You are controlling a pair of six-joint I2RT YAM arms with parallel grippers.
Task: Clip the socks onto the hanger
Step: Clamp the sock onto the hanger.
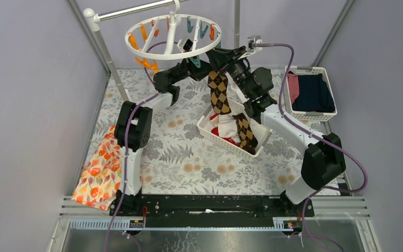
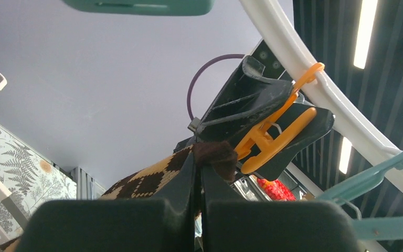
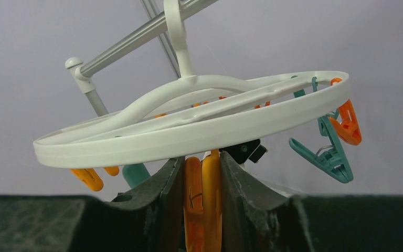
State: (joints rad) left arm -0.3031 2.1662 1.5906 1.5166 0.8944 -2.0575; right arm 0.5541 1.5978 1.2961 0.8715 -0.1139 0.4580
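Overhead looks down; both wrist views face up, near hanger (image 3: 189, 134).

Shows bright, even overhead light from the top camera, with faint soft shadows on the grey fern-printed tablecloth (image 1: 189, 157). Burns out at the long white ceiling light strips (image 2: 364, 31) in the left wrist view. Blurs the left arm's black fingers (image 2: 110, 226) and the right arm's black fingers (image 3: 57, 220) at the lower edges. Renders the round white plastic hanger ring (image 3: 189, 136) sharp.

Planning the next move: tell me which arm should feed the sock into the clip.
Left. The left fingers pinch the argyle sock beside the orange clothespin, which the right fingers squeeze under the hanger.
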